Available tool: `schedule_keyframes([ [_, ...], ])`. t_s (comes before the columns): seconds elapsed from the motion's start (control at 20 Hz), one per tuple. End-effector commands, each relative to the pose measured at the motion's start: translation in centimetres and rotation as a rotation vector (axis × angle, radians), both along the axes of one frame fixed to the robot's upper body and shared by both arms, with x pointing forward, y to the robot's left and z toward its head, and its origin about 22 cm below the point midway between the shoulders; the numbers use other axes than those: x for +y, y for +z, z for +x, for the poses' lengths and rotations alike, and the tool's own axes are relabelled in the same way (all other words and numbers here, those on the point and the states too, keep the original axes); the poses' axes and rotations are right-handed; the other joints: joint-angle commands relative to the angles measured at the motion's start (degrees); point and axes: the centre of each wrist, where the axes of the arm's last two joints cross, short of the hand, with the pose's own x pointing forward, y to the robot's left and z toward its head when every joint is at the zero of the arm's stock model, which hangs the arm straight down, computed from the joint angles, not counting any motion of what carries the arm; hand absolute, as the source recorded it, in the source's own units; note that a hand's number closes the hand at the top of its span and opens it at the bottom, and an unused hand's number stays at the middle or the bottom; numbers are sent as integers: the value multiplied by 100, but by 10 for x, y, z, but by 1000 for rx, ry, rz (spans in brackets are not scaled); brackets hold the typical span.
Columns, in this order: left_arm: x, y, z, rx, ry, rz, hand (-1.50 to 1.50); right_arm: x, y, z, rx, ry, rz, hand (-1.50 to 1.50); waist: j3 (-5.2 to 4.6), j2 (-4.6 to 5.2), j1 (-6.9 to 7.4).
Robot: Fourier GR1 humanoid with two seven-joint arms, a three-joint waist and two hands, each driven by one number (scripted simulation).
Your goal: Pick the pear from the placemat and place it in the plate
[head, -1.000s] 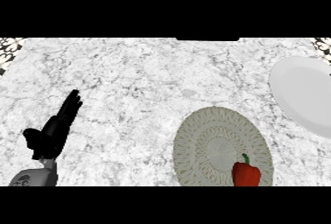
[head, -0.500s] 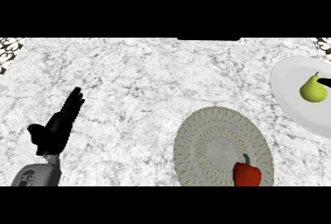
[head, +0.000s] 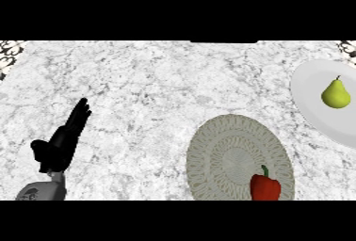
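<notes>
A yellow-green pear (head: 335, 93) stands upright on the white plate (head: 316, 113) at the right edge of the head view. The round grey woven placemat (head: 233, 155) lies lower centre-right with a red bell pepper (head: 265, 186) on its near edge. My left hand (head: 61, 141) rests open at the lower left, fingers straight and pointing up, far from both plate and placemat. My right hand does not show.
The counter is white-grey marble (head: 153, 84). Dark patterned corners show at the top left (head: 8, 47) and top right. The plate is cut off by the view's right edge.
One second ago the plate held nothing; half a second ago the pear appeared on it with a dark shape at the right edge. That shape is now gone. The left hand barely moved.
</notes>
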Motion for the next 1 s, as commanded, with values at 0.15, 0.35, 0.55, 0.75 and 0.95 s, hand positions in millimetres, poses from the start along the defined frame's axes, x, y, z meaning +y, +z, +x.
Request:
schedule_keyframes([
  [0.15,13,11,-1,-14,-1,13,0,-52,-10,-81,-63,24,55,-150,27,27,28],
  [0.35,10,11,-5,-17,-1,-1,0,-72,2,-113,-67,75,28,-150,33,17,28],
  [0.55,-2,0,-3,-13,-15,-5,0,-67,-15,-118,-58,123,-6,-150,39,42,35],
  [0.75,10,16,7,-20,-7,1,0,-64,-30,-125,-30,130,-22,-150,53,45,66],
  [0.95,12,6,-5,-3,-15,-2,0,-72,-24,-139,-38,99,-48,-150,54,31,65],
])
